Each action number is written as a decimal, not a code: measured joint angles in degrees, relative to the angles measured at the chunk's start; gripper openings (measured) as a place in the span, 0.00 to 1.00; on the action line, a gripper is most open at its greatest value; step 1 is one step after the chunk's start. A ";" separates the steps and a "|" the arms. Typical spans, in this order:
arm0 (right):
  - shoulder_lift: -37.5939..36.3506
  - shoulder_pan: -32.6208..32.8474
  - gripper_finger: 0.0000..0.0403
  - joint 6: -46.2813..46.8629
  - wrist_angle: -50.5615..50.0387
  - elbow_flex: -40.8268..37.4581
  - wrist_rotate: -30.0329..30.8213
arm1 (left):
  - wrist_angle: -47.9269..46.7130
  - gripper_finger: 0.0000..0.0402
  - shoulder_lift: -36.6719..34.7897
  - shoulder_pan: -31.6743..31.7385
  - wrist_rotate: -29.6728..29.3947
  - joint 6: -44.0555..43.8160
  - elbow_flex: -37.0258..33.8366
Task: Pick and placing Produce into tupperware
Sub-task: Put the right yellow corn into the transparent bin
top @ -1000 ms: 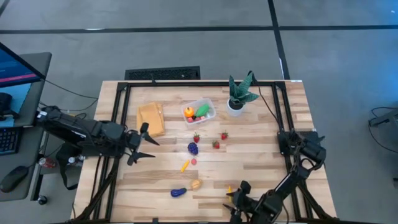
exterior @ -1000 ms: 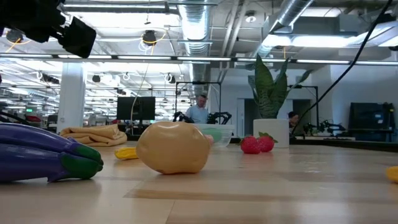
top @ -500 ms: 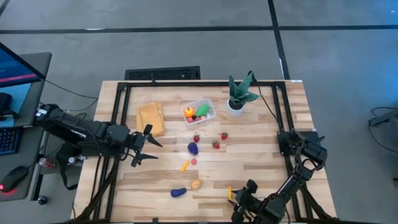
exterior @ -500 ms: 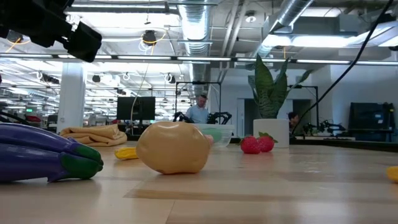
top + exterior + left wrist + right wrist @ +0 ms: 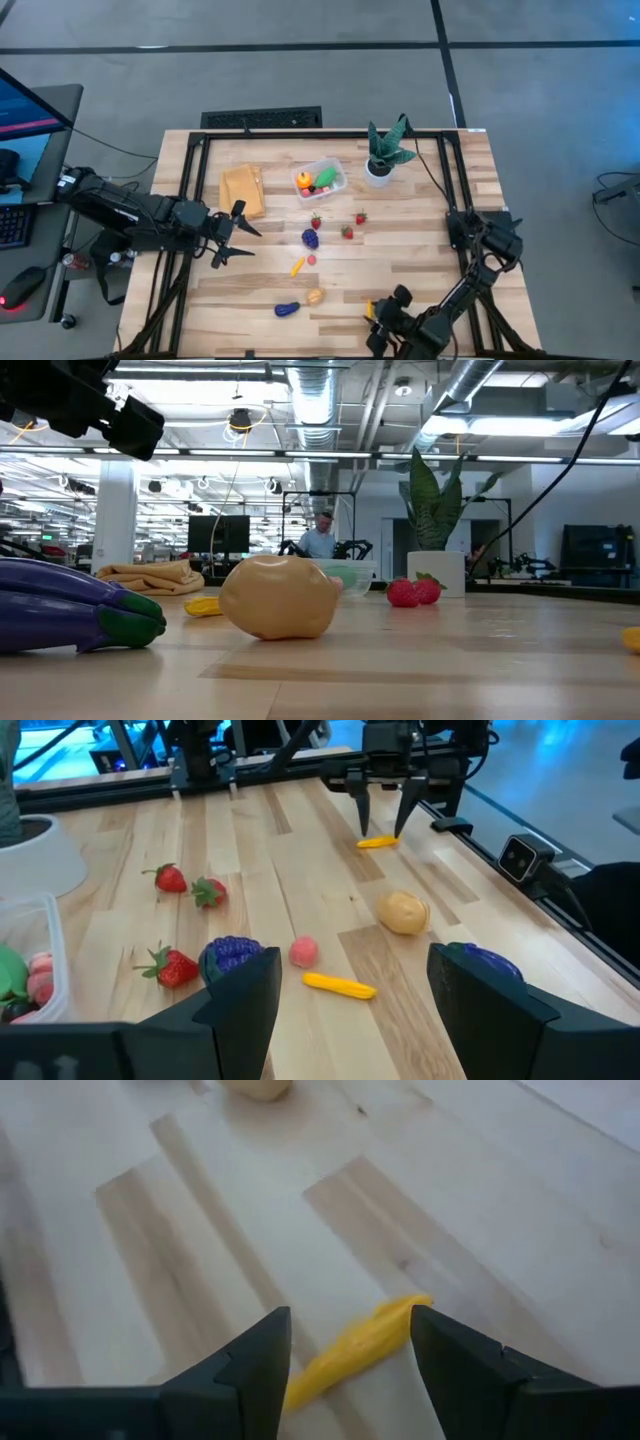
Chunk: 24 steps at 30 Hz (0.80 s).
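Observation:
The clear tupperware [image 5: 320,179] stands at the table's far middle and holds orange, green and red pieces. Loose produce lies nearer: strawberries [image 5: 347,232], purple grapes [image 5: 311,238], a pink bit [image 5: 311,259], a yellow-orange piece [image 5: 297,267], a tan potato [image 5: 316,296] and an eggplant [image 5: 287,309]. A small yellow piece [image 5: 360,1345] lies by the near edge. My right gripper [image 5: 348,1315] is open above it, one finger on either side; the left wrist view shows the right gripper [image 5: 383,820] pointing down. My left gripper [image 5: 235,232] is open, raised left of the produce.
A spiky green plant in a white pot [image 5: 381,160] stands right of the tub, and a folded tan cloth [image 5: 243,190] lies left of it. Black frame rails [image 5: 190,190] run along the table's edges. Bare wood lies between the strawberries and the right rail.
My left gripper has barely moved and stays open. The produce has kept its place.

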 joint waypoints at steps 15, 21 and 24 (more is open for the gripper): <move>0.02 -2.41 0.51 0.45 -1.46 0.00 -7.44 | -0.27 0.61 0.00 0.00 0.42 -0.18 0.00; 0.00 -2.81 0.46 -0.51 -2.05 0.04 -8.40 | -0.26 0.61 0.00 0.01 0.42 -0.60 0.00; 0.00 -2.82 0.41 -0.49 -2.71 0.07 -8.95 | -0.26 0.61 0.00 0.00 0.42 -0.63 0.00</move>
